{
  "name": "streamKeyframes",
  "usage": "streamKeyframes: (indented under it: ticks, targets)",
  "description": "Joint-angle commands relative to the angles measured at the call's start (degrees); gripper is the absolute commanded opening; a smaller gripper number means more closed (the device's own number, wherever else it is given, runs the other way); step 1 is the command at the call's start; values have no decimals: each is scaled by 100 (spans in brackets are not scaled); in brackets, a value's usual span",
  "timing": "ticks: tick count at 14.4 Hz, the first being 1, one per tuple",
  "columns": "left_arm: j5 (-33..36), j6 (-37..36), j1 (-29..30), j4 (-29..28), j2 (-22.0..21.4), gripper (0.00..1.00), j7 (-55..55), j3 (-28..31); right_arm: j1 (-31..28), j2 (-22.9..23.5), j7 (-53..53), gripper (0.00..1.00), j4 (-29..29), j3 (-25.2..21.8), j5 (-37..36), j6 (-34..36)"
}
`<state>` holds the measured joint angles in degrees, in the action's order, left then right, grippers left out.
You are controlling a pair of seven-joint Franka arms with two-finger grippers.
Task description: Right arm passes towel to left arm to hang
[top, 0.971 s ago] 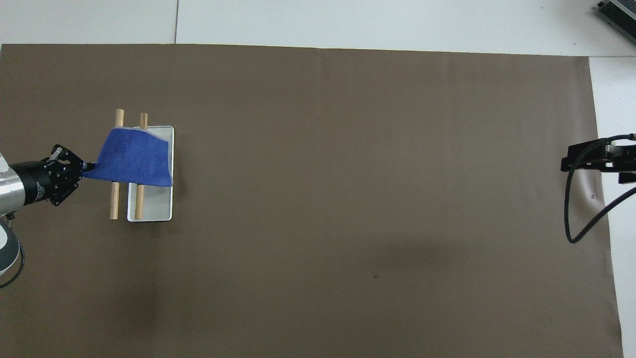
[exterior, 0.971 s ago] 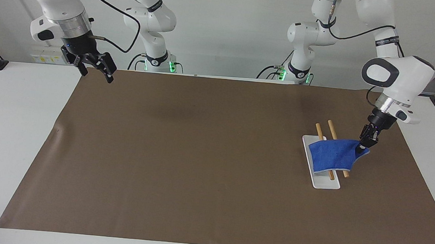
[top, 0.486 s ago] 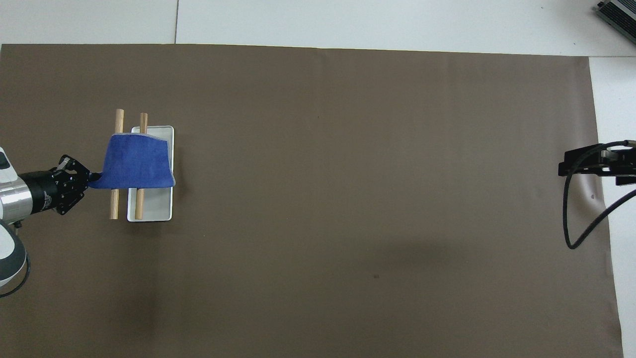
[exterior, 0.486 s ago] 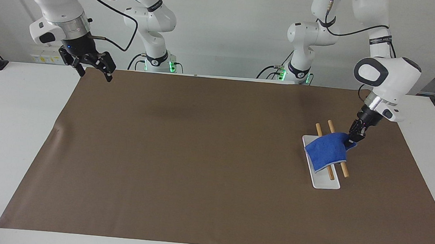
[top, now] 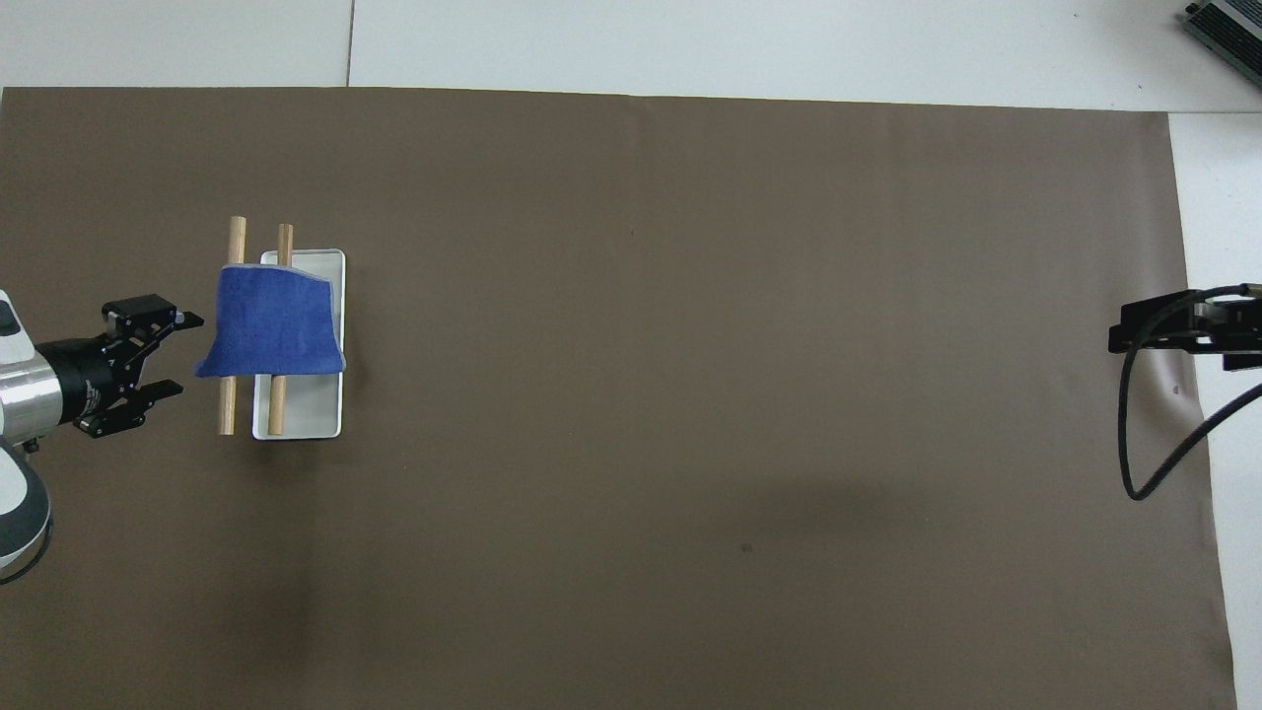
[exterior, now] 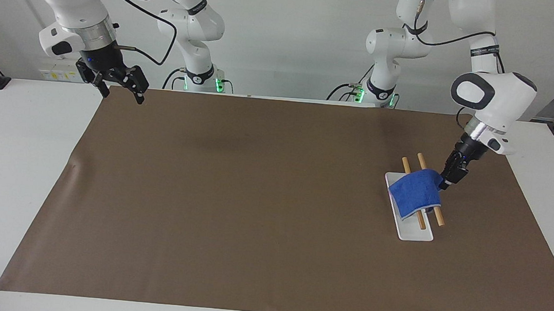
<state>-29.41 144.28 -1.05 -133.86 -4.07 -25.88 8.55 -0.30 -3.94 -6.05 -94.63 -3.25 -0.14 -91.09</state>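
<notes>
The left gripper (top: 173,353) has its fingers spread and empty, just beside the towel (top: 271,323), forearm angled down; the towel hangs over the two wooden bars (top: 231,394) of the white stand (top: 311,414); the right gripper (exterior: 118,83), fingers parted, waits raised at its own end.

towel (top: 271,320) on rack bars (top: 281,340), left tool (top: 182,353) open

Blue towel (exterior: 416,192) (top: 273,320), draped over two wooden bars, free of both arms
</notes>
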Motion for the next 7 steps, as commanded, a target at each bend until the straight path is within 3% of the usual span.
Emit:
streamKeyframes:
  ticks: [1,3,5,7]
  targets:
    - [530,-101,8,52,-77,93,312,172,-41,-133,86,100,-144,52,-48,12]
    - [1188,-809,8,559,20,92,390,314,-23,-133,86,100,-144,53,-48,4]
    - [1778,-1898,8,1446,274,92,426,402,-23,-133,86,100,-144,53,-48,12]
    - [1947,-2630,8,2167,485,92,435,402,-23,-142,86,100,-144,53,-48,4]
